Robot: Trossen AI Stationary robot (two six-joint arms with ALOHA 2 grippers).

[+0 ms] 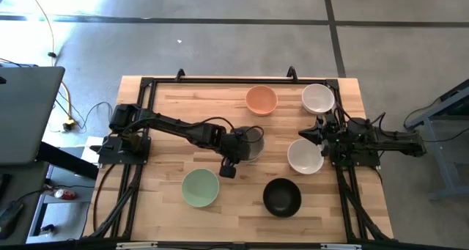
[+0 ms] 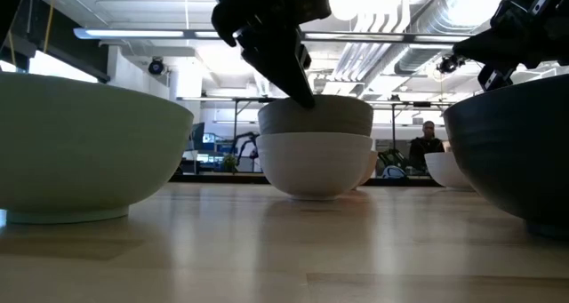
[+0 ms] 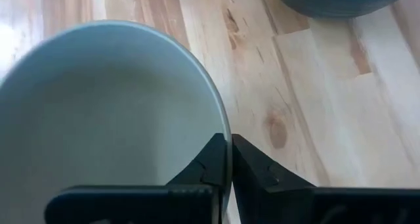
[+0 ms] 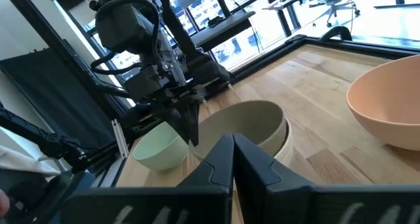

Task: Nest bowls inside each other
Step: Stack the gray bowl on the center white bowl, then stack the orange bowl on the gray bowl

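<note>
The left gripper (image 1: 233, 156) pinches the rim of the olive bowl (image 1: 251, 142), which sits nested in a white bowl (image 2: 315, 163) at table centre. The mint bowl (image 1: 200, 188) lies at seven o'clock. The right gripper (image 1: 316, 135), narrow and empty, waits between two white bowls.

Wooden table (image 1: 183, 114) carrying bowls (image 1: 200, 188)

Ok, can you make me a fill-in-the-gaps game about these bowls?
The olive bowl sits inside a bowl coloured ___.
The left tool pinches the olive bowl's ___.
The right tool is shut and holds ___.
Missing words: white; rim; nothing.
</note>
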